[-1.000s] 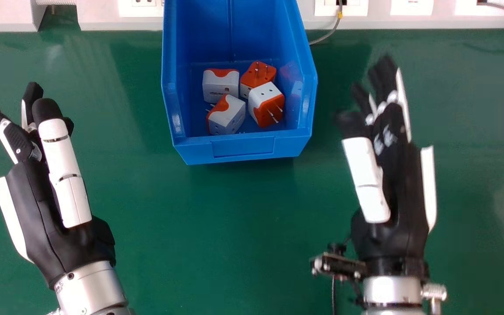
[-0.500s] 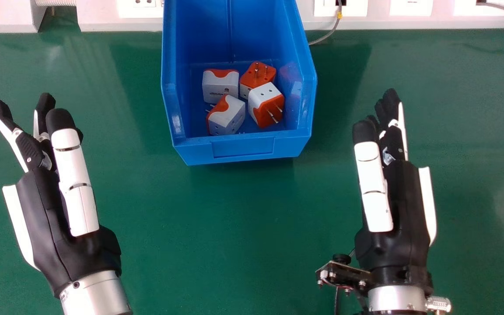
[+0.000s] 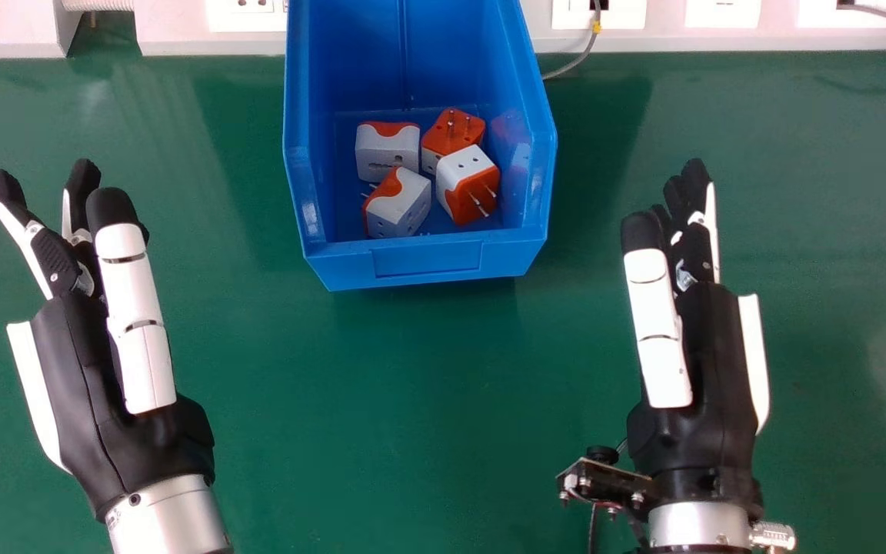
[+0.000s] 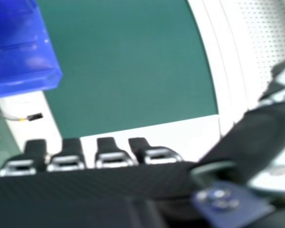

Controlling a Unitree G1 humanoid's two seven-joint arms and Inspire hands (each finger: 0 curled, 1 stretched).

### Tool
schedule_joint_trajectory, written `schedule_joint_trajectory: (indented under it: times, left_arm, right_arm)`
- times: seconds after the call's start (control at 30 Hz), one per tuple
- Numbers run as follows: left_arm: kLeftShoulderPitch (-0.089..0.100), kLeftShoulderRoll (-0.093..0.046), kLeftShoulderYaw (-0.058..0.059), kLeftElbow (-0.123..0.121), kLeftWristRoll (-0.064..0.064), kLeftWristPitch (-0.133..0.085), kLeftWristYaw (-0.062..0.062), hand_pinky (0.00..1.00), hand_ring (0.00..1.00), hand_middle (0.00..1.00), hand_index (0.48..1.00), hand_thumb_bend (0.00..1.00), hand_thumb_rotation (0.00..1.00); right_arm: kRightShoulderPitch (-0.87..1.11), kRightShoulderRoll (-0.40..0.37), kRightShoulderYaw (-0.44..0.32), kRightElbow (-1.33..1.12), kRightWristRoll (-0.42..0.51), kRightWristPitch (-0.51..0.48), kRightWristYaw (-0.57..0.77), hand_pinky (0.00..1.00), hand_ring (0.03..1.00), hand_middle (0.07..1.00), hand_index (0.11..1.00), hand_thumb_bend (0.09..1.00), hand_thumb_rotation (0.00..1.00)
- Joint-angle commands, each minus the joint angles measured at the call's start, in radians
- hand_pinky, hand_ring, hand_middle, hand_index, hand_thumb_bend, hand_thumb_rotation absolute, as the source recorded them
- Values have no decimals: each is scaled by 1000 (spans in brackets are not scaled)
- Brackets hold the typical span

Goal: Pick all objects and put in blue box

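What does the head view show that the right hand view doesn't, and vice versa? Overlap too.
Head view: four orange-and-white plug adapters inside the box, plus the open left hand.
Right hand view: a white perforated panel beyond the table.
Both: blue box, green table, right hand.

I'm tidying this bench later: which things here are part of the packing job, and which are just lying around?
Part of the job:
- blue box
- four orange-and-white plug adapters inside it
- left hand and right hand, both empty

Just there:
- grey cable behind the box
- white socket panels along the back
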Motion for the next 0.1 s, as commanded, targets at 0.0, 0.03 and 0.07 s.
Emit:
schedule_joint_trajectory:
  times: [0.0,0.03,0.07]
  left_arm:
    - [-22,-69,2,-29,5,-2,-4,934,960,954,953,556,799]
    - [-23,-68,2,-32,6,2,-4,935,959,952,953,559,802]
    - [-24,-68,3,-34,7,5,-3,936,959,950,952,559,803]
  right_arm:
    - [-13,96,28,-39,-18,-17,-11,969,997,1000,989,459,800]
    - [-14,96,28,-40,-18,-18,-12,972,998,1000,990,458,799]
    - [-15,96,28,-40,-18,-18,-13,972,997,1000,989,458,799]
